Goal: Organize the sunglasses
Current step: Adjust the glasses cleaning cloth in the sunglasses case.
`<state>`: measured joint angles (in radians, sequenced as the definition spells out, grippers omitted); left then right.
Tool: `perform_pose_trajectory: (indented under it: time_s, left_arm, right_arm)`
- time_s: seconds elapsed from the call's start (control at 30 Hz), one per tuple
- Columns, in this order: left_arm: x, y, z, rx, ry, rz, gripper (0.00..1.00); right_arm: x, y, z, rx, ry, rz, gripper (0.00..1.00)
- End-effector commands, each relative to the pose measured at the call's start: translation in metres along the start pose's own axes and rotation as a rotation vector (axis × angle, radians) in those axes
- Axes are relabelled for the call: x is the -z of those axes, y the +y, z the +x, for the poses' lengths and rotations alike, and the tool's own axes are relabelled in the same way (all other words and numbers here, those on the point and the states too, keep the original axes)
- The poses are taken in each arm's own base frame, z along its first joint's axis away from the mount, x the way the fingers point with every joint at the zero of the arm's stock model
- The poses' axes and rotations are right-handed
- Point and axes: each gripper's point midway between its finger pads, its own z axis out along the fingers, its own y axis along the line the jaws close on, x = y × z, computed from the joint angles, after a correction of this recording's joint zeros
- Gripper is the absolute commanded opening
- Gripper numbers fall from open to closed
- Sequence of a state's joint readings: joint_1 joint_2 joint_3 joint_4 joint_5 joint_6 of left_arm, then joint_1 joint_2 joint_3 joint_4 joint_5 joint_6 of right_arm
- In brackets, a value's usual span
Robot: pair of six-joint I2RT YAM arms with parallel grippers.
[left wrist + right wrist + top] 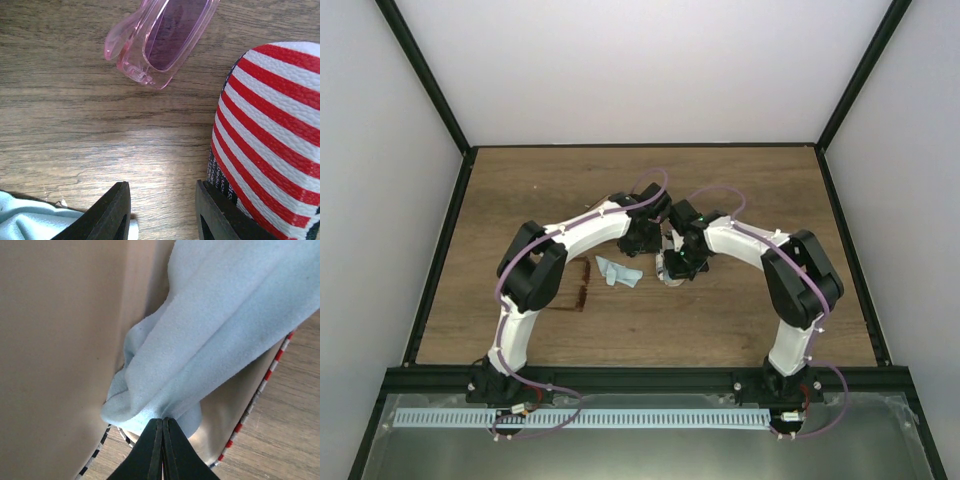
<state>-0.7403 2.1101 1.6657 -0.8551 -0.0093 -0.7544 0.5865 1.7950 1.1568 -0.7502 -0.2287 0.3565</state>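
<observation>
The dark reddish-brown sunglasses (582,285) lie on the table left of centre, apart from both grippers. My left gripper (642,238) is open and empty just above the wood (162,210), with the red-and-white striped case (270,140) against its right finger (220,217). My right gripper (675,262) is shut (162,422) on a light blue cloth (215,325) and holds it inside the open case, against its tan lining (55,340). The striped rim (260,390) shows below.
A pair of pink translucent glasses (160,35) lies just ahead of the left gripper. A second light blue cloth (620,272) lies between the brown sunglasses and the case; it also shows in the left wrist view (30,220). Black frame posts edge the table.
</observation>
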Motion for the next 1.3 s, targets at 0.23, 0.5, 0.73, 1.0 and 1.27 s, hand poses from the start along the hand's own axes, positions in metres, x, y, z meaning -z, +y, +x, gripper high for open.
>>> perform_pose_trajectory:
  time_s: [0.23, 0.5, 0.73, 1.0, 1.27]
  left_arm:
    - [-0.004, -0.002, 0.005, -0.004, 0.009, 0.008, 0.38]
    - [-0.003, 0.000, 0.005, -0.009, 0.008, 0.001, 0.38]
    - [-0.004, 0.000, 0.006, -0.009, 0.011, -0.001, 0.38]
    - [-0.005, 0.004, 0.008, -0.009, 0.014, -0.013, 0.38]
    - [-0.005, 0.004, 0.008, -0.005, 0.014, -0.016, 0.38]
  right_arm:
    - [0.013, 0.008, 0.011, 0.015, -0.020, -0.003, 0.01]
    - [0.018, 0.010, -0.006, 0.019, -0.059, 0.016, 0.28]
    - [0.049, 0.012, -0.036, -0.002, -0.165, 0.031, 0.30]
    - [0.080, -0.016, -0.057, -0.109, -0.273, 0.055, 0.30]
    - [0.078, -0.045, -0.089, -0.199, -0.289, -0.001, 0.23]
